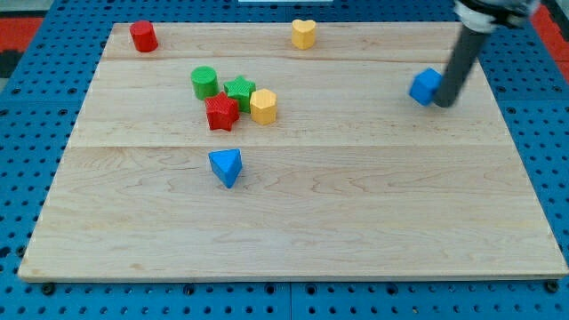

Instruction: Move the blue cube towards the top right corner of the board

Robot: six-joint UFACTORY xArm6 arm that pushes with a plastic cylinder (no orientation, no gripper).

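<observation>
The blue cube (425,86) lies on the wooden board (293,222) near the view's right edge, in the upper part. My tip (442,103) rests on the board right beside the cube, at its lower right, touching or nearly touching it. The dark rod rises from there towards the view's top right corner.
A red cylinder (143,36) sits at the top left and a yellow heart (304,34) at the top middle. A green cylinder (204,82), green star (239,90), red star (220,112) and yellow hexagon (263,106) cluster left of centre. A blue triangle (226,166) lies below them.
</observation>
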